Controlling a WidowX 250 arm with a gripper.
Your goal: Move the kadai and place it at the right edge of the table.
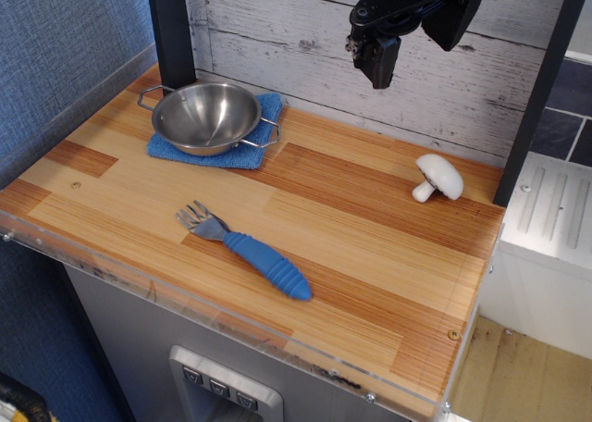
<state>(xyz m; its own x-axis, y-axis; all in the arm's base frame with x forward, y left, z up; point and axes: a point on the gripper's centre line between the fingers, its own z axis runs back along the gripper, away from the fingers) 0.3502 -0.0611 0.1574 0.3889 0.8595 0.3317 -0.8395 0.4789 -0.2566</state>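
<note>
Quick count of what's on the table (pixel 370 255): one kadai (pixel 205 117), one blue cloth (pixel 250 154) under it, one fork (pixel 248 251) with a blue handle, one white mushroom (pixel 438 177), plus one gripper (pixel 377 63) up top.

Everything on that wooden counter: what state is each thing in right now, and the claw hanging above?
kadai: upright, empty, sitting on the blue cloth.
blue cloth: flat, under the pan.
fork: lying flat, untouched.
mushroom: tipped on its side.
gripper: raised above the table, holding nothing; jaw opening unclear.
</note>
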